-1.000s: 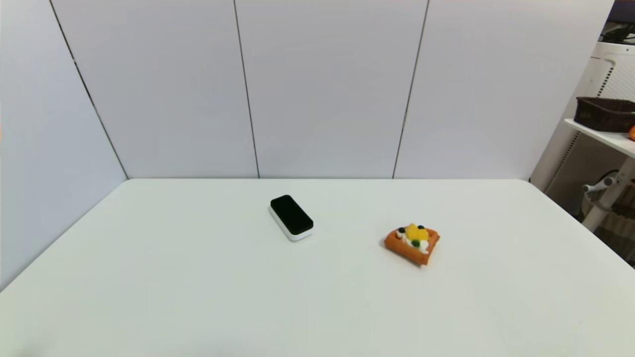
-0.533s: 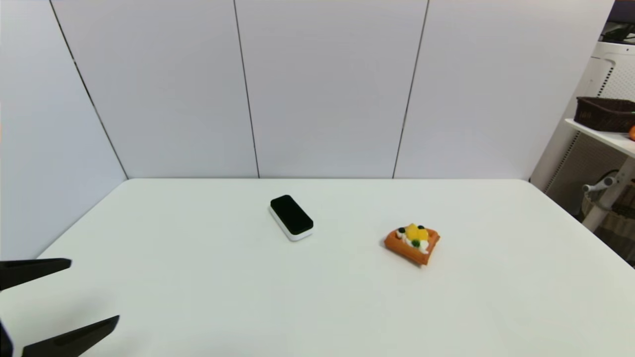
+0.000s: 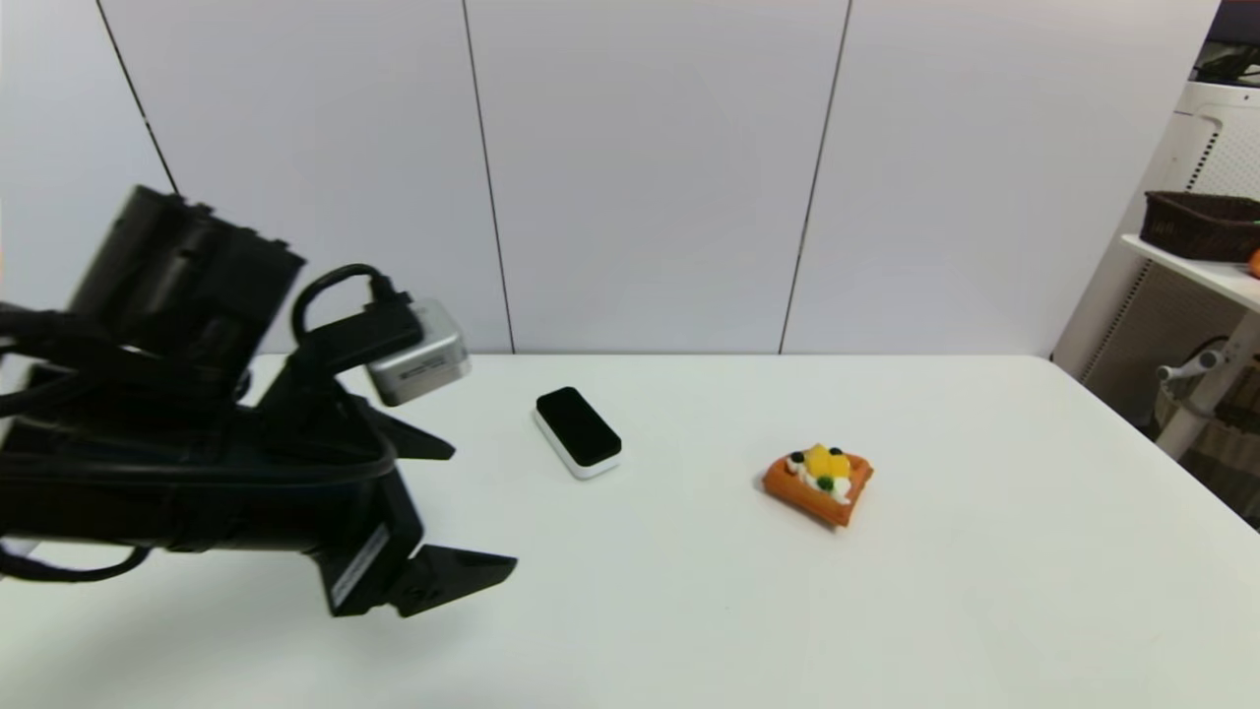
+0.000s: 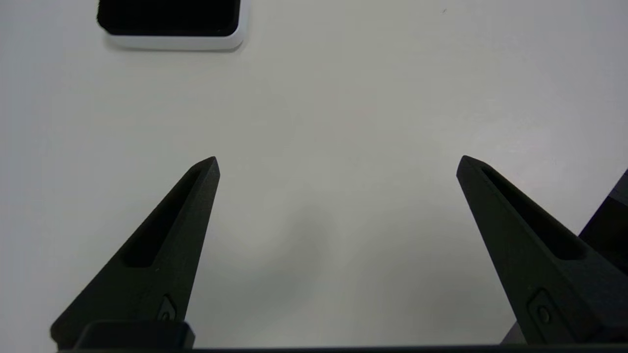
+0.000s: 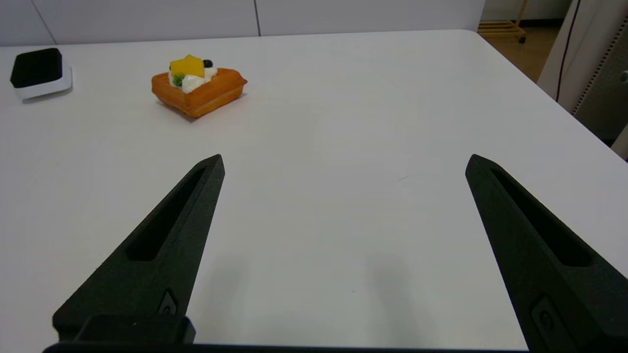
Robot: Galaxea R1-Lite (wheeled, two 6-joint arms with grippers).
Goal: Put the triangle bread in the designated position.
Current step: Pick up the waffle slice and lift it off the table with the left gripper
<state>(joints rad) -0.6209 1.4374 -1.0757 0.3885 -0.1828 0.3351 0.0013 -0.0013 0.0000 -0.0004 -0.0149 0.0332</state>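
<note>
Bread (image 3: 819, 484) untouched — left hand (image 3: 482, 507) spread, well apart.

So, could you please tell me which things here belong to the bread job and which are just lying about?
Belongs to the job:
- triangle bread, resting untouched on the white table
- left pincer, open, over the table's left side
- right pincer, open, low over the table, off the head view

Just lying about:
- black-topped white block
- dark basket on the side shelf
</note>
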